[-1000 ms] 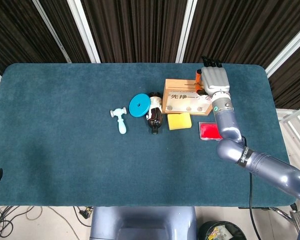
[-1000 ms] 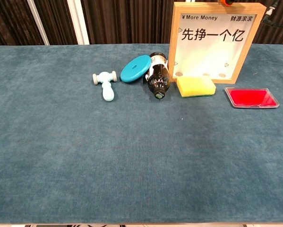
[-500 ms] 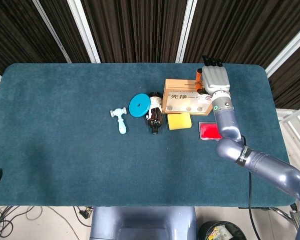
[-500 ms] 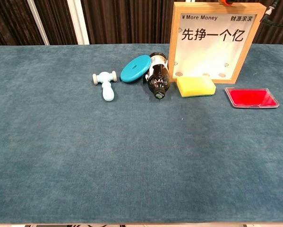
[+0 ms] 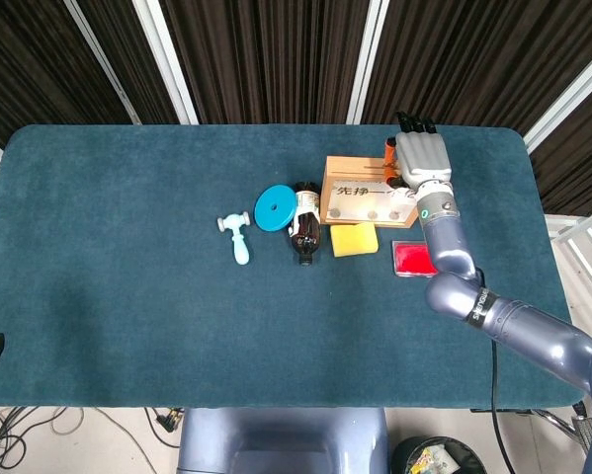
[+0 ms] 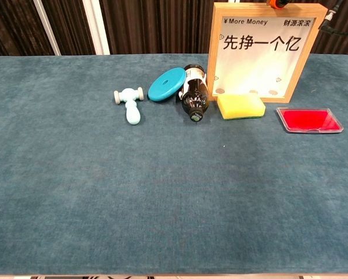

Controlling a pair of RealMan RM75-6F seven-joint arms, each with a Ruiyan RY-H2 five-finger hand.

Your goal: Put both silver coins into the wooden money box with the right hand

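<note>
Teal tabletop [image 6: 75, 203] — wooden money box [image 6: 265, 49] upright, white-fronted; right hand [image 5: 421, 158] above, grip unclear.

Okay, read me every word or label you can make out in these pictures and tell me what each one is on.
"¥ More Money": top left of the wooden money box front.
"财源滚滚": top right of the same front.
"先挣一个亿": large characters across its middle.
The brown bottle label is too small to read.
Nothing else carries readable text.
</note>
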